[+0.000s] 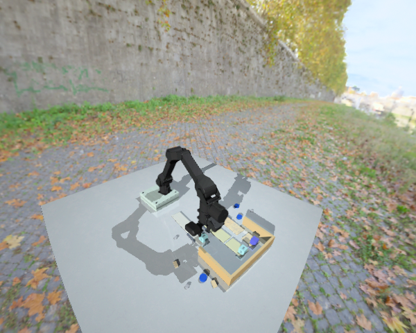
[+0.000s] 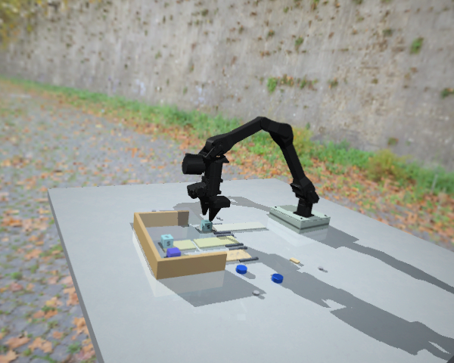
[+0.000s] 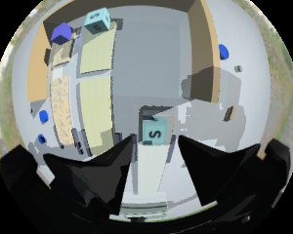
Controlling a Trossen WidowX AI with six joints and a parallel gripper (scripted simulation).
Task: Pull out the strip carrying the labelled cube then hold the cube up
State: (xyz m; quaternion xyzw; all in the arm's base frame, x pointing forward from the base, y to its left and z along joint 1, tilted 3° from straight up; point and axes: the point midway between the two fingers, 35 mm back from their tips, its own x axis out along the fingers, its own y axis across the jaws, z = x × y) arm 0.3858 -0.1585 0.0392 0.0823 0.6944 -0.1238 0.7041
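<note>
Tool point(image 2: 214, 208) hangs half-open above labelled cube point(image 2: 206, 225), beside tray wall point(image 2: 163, 218).

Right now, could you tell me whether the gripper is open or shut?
Open. In the wrist view the gripper fingers stand apart above the cube, not touching it.

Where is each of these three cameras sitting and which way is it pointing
Top: high beyond the table's corner, looking down at the wooden tray; the whole arm shows.
Exterior: low at the table's opposite side, facing the wall; the whole arm and its base show.
Wrist: on the arm, looking down between the open gripper fingers.
All three share the labelled cube on its pale strip.
</note>
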